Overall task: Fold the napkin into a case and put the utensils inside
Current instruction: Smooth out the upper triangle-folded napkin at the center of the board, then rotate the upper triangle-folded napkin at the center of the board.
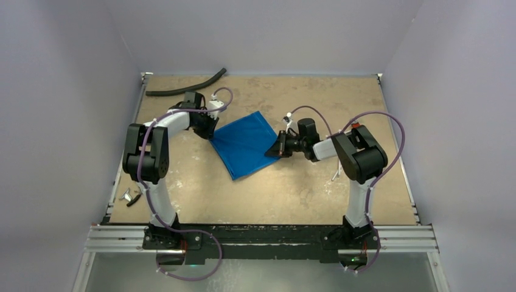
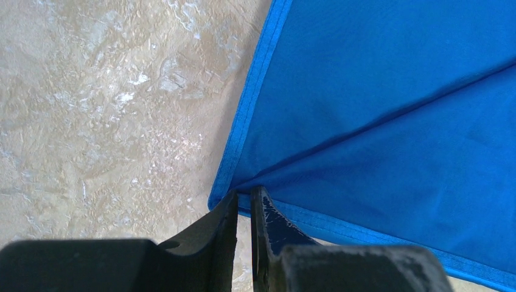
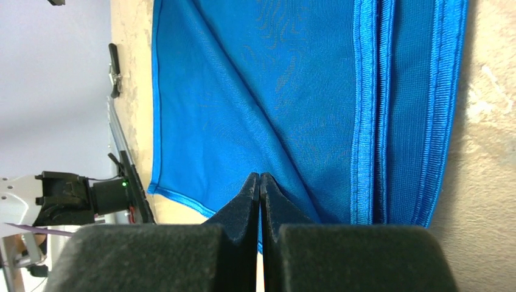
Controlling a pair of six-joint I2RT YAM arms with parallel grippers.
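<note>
- Royal-blue cloth, the napkin (image 1: 245,145), is lying flat on the tan tabletop (image 1: 292,188). It is sitting a little left of centre, in the far half, with its corners pointing far, near, left and right.
- Black and low over the cloth, the left claw (image 1: 211,132) is sitting at the napkin's left corner. In the left wrist view its fingers (image 2: 264,219) are standing almost together. Creases are fanning out across the cloth from their tips, so it is clenching the napkin at that corner.
- Opposite it, the right claw (image 1: 275,150) is sitting at the napkin's right corner. In the right wrist view its fingers (image 3: 246,201) are pressing tight against each other. One long fold is running straight to their tips, so it is pinching the napkin there.
- Several stitched hem bands are running side by side along one edge in the right wrist view, so the cloth is lying in layers there.
- Curved and black, a hose (image 1: 185,90) is lying at the far left corner, well apart from the napkin.
- Small silvery and dark pieces (image 1: 129,196) are lying by the left edge, near the left arm; they are showing too small to name.
</note>
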